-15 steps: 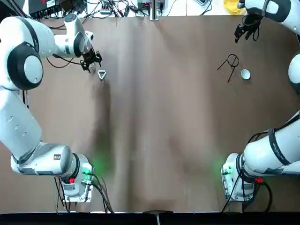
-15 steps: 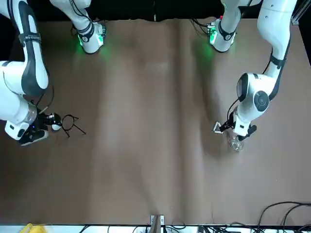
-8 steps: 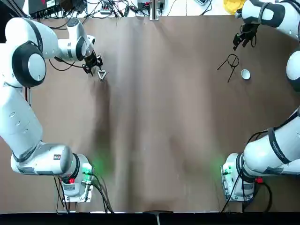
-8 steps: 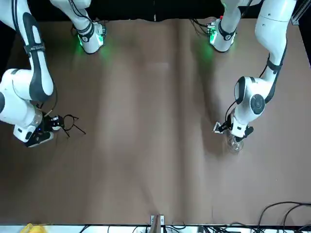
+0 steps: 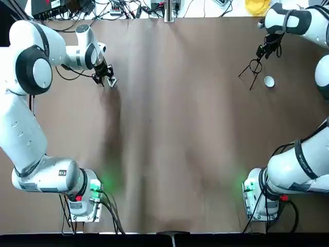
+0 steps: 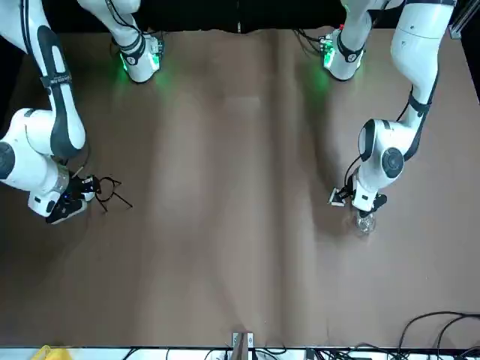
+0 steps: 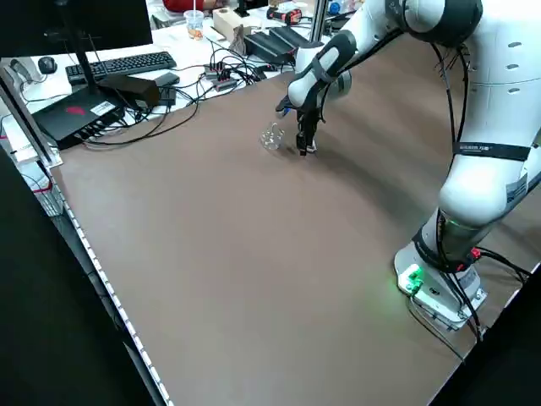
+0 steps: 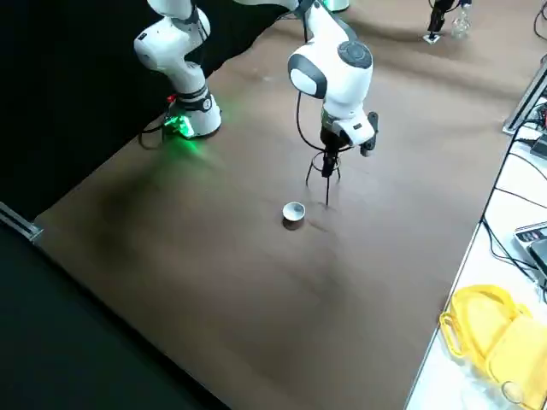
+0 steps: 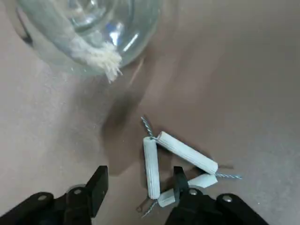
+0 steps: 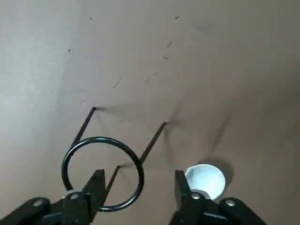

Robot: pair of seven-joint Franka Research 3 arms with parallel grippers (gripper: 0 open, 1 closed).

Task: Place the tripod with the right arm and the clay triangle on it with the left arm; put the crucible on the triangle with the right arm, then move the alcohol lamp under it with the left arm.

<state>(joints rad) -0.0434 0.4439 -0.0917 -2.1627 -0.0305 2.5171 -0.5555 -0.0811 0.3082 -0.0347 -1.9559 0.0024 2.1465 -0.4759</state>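
Observation:
The tripod [image 5: 252, 70] of thin black wire appears to stand on its legs at the far right, its ring [image 10: 103, 174] just ahead of my open right gripper [image 10: 139, 187], which hovers above it [image 8: 329, 162]. The white crucible [image 5: 269, 81] sits on the table beside the tripod [image 8: 325, 178]. At the far left my left gripper [image 5: 106, 79] is open and low over the clay triangle [image 9: 174, 164], its fingers [image 9: 97, 186] on either side of one white bar. The clear glass alcohol lamp [image 9: 89, 33] stands just beyond the clay triangle [image 6: 335, 197].
Brown table [image 5: 180, 134]. Cables, a keyboard and boxes line the far edge [image 7: 127, 68]. A yellow object [image 8: 483, 329] lies off the table near the right arm. Both arm bases [image 5: 82, 195] stand at the near edge.
My left gripper has moved to the clay triangle and come down around it. My right gripper has come down toward the tripod's ring.

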